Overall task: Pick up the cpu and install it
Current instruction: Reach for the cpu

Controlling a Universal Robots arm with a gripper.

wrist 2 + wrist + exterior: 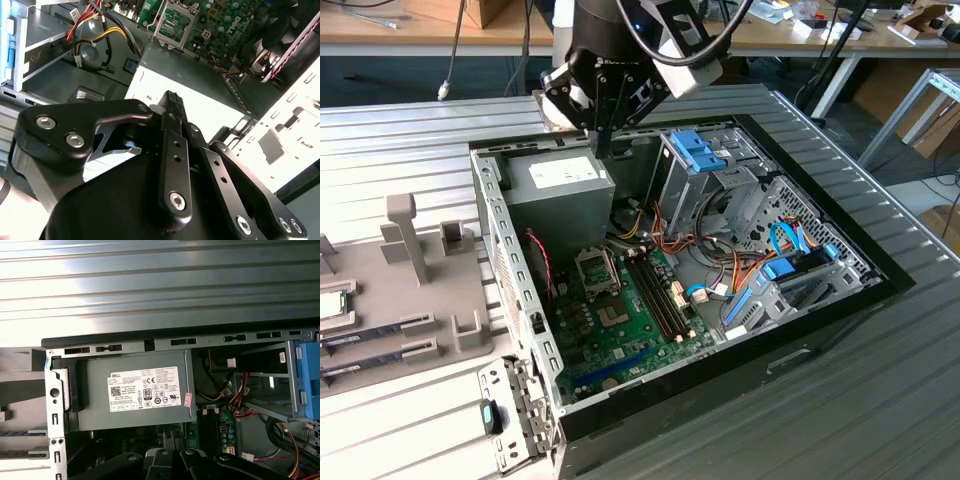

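Observation:
The cpu (331,305), a small flat silvery square with a green rim, lies on the grey holder tray (410,300) at the exterior view's far left edge. My gripper (603,148) hangs over the back of the open computer case, just above the grey power-supply box (565,185), far from the cpu. Its black fingers (173,102) are shut together with nothing between them. The empty cpu socket (595,270) sits on the green motherboard with its metal frame raised, and it also appears in the second wrist view as the socket (177,22).
Memory sticks (340,345) lie in the tray's slots near the cpu. Inside the case (740,350) are drive cages with blue latches (700,150) and bundles of coloured cables (720,275). The power-supply box (135,390) lies directly under the wrist. A ribbed metal table (410,140) surrounds the case.

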